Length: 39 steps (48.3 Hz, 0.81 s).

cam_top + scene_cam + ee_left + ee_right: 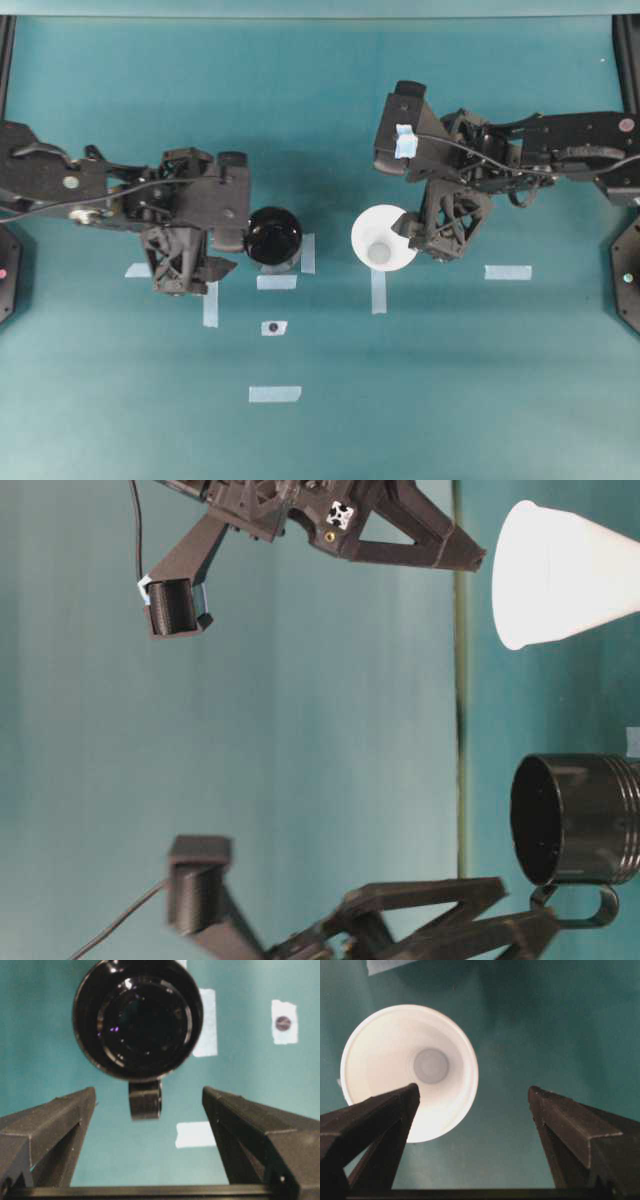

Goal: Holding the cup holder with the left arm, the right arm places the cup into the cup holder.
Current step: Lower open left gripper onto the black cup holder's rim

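Glossy black cup holder (pixel 273 237) and white tapered cup (pixel 383 238) stand apart mid-frame on the teal worktop (pixel 450 400); both grippers' fingers (pixel 50 1125) (pixel 375 1120) spread wide, empty.

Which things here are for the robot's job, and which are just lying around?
For the job:
cup holder
cup
left pincer, open
right pincer, open

Just lying around:
tape strips
black dot on tape
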Each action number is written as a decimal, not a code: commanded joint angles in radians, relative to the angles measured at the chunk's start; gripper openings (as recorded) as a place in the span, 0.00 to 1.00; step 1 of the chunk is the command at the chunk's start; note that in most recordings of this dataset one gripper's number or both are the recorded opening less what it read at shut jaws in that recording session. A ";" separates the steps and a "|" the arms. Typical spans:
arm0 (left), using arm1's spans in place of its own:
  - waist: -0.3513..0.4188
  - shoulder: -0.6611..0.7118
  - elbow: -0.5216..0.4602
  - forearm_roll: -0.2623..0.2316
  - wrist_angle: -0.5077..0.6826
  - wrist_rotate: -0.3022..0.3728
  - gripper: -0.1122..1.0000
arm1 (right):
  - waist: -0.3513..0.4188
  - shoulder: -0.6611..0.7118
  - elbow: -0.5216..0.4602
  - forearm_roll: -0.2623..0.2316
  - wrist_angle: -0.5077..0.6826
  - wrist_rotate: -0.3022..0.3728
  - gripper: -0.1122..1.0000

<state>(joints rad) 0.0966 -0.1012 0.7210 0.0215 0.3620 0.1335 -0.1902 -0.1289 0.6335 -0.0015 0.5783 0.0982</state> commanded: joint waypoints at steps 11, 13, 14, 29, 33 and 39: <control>0.002 0.061 -0.026 0.005 -0.041 -0.005 0.97 | -0.011 0.006 -0.014 0.002 -0.025 0.006 0.99; 0.002 0.066 -0.023 0.005 -0.051 -0.005 0.97 | -0.012 0.009 -0.012 0.002 -0.029 0.006 0.99; 0.002 0.067 -0.023 0.005 -0.054 -0.005 0.97 | -0.012 0.011 -0.012 0.000 -0.032 0.006 0.99; 0.018 0.064 0.008 0.005 -0.072 -0.034 0.97 | -0.014 0.020 -0.008 0.002 -0.044 0.006 0.99; 0.018 0.060 0.026 0.005 -0.080 -0.035 0.97 | -0.015 0.020 -0.005 0.002 -0.044 0.006 0.99; 0.018 0.054 0.046 0.005 -0.114 -0.037 0.97 | -0.015 0.020 -0.002 0.002 -0.051 0.006 0.99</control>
<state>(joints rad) 0.1135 -0.0184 0.7685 0.0215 0.2730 0.0982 -0.2025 -0.0982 0.6397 -0.0015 0.5384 0.0982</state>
